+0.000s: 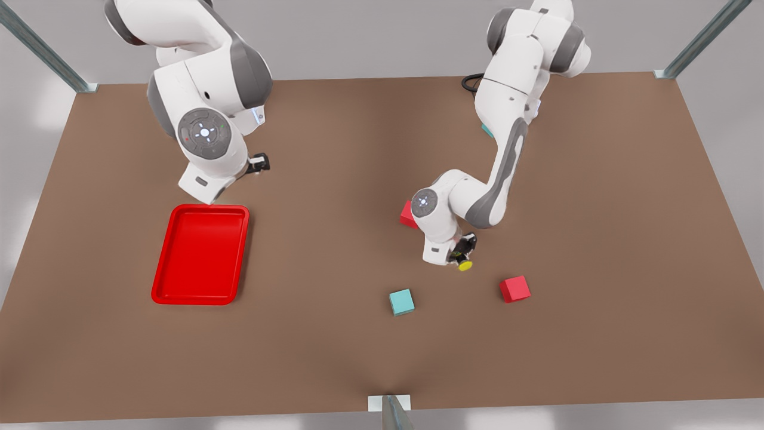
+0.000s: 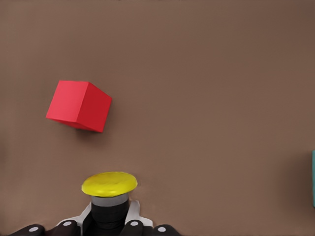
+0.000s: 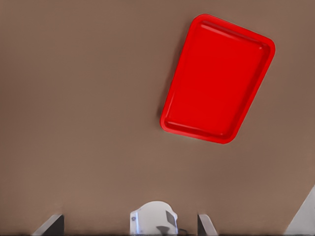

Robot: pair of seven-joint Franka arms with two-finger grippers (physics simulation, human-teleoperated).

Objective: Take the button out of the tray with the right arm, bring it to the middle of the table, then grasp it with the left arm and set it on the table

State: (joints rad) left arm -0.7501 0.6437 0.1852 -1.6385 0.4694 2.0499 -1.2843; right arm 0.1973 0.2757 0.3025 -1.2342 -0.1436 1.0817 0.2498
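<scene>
Clamped on the button, my left claw sits low over the middle of the worktop, its fingers pressing the black body on both sides while the yellow cap faces outward. A red cube lies near it, a teal cube sits nearer the front edge, and another red cube peeks out behind my forearm. My right claw waits high above the worktop beside the red tray, fingers spread apart and holding nothing.
</scene>
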